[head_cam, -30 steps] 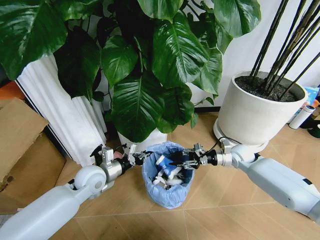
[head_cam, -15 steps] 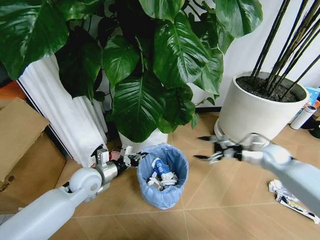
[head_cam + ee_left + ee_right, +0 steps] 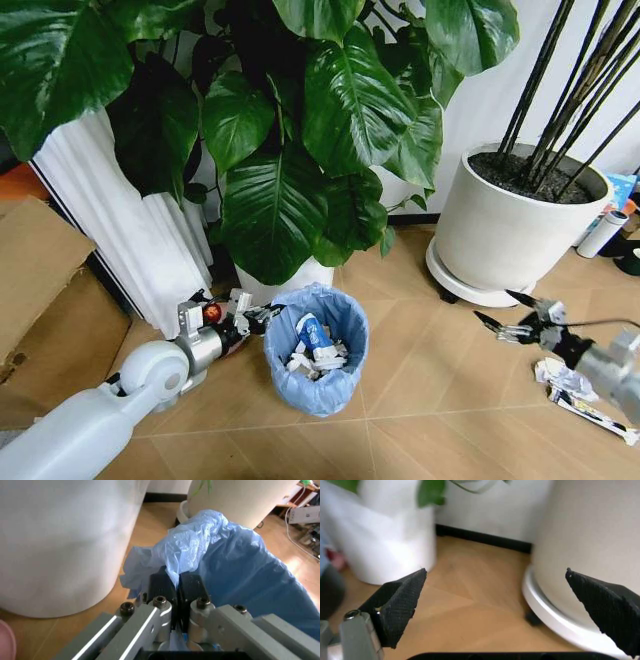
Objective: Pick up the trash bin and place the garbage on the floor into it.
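The trash bin [image 3: 318, 352], lined with a crinkled light-blue bag, stands on the floor [image 3: 420, 400] with several litter pieces inside it. My left gripper [image 3: 262, 318] is at the bin's left rim, shut on the bag's edge. The left wrist view shows the black pads [image 3: 161, 587] pinching the blue plastic of the trash bin [image 3: 235, 573]. My right gripper [image 3: 500, 312] hovers over the floor, about as high as the bin's rim, well to the right of the bin, open and empty; its black fingers [image 3: 400, 602] stand wide apart. Garbage lies just right of it: a crumpled white wad [image 3: 562, 378] and a long wrapper [image 3: 592, 412].
A large white pot [image 3: 515, 225] with dark stems stands behind the right gripper. A leafy plant in a white pot [image 3: 292, 280] is right behind the bin. A white ribbed column [image 3: 120, 215] and a cardboard box [image 3: 40, 290] are on the left. A white bottle [image 3: 605, 232] lies far right.
My right gripper has drawn away from above the bin to the right, with its fingers open. The left gripper keeps its hold on the bag's rim.
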